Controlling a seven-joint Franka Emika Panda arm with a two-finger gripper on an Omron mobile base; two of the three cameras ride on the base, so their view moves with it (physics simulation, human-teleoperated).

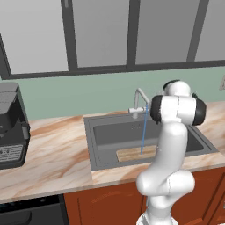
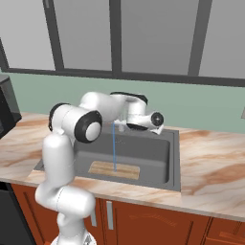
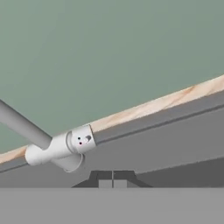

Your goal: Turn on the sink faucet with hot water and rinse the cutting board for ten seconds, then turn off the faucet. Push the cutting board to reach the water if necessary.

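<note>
Running water point(image 1: 143, 132) falls from the sink faucet point(image 1: 139, 103) onto the cutting board point(image 2: 115, 169), which lies flat in the sink point(image 1: 90, 132) below the gripper point(image 3: 113, 177) and nearer the robot's base. Gripper clenched, empty, its tips just short of the faucet base and lever. Risk: closed fingers could skid off the short lever at shutoff, leaving water running, or nudge the spout sideways off the board.

No text can be read. The coffee machine point(image 1: 12, 127) at the left edge of the left base view carries a pale slotted drip-tray grate.
</note>
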